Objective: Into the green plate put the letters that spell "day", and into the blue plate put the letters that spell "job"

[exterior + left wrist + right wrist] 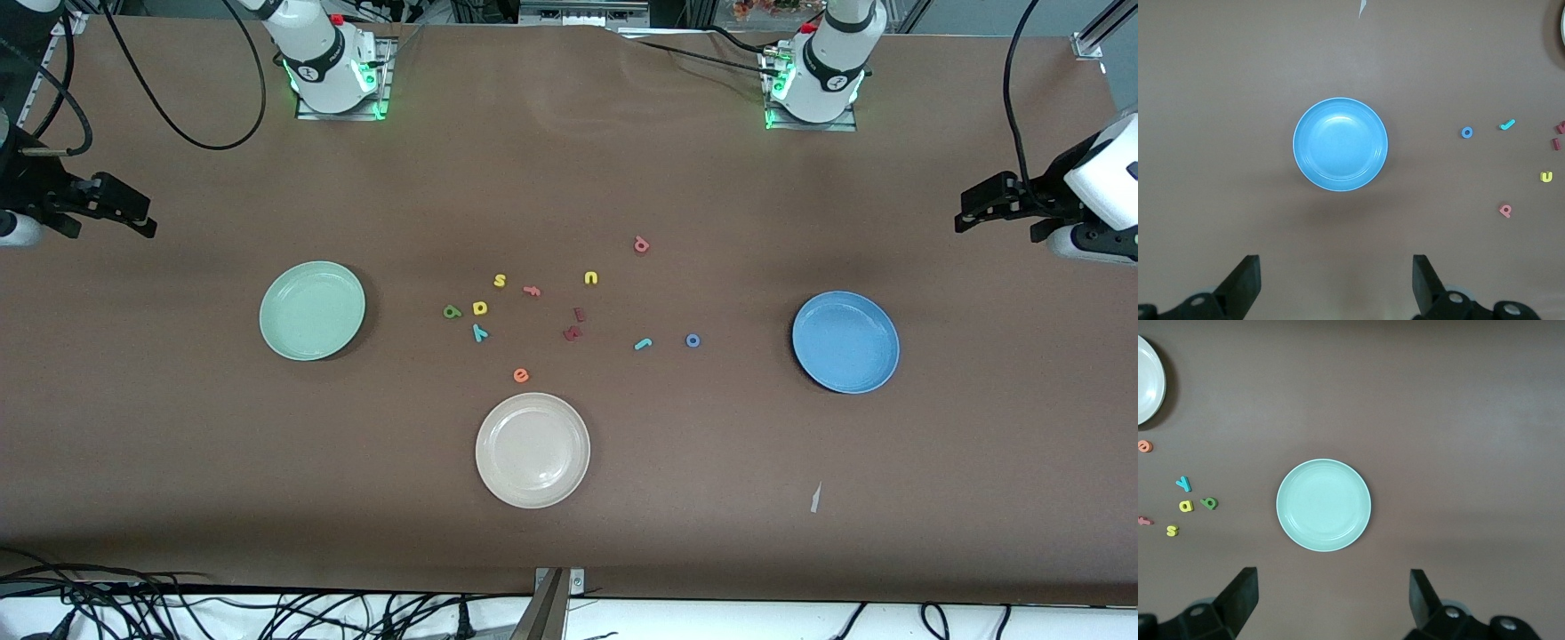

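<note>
The green plate lies toward the right arm's end of the table and the blue plate toward the left arm's end; both hold nothing. Between them lie the dark green "d", yellow "a" and teal "y" in a cluster. The teal "j" and blue "o" lie side by side, and the pinkish "b" lies farther from the camera. My right gripper hangs open over bare table beside the green plate. My left gripper hangs open beside the blue plate. Neither holds anything.
A cream-white plate sits nearer the camera than the letters. Other letters lie among them: yellow "s", yellow "u", pink "f", orange "e", two dark red pieces. A paper scrap lies near the front edge.
</note>
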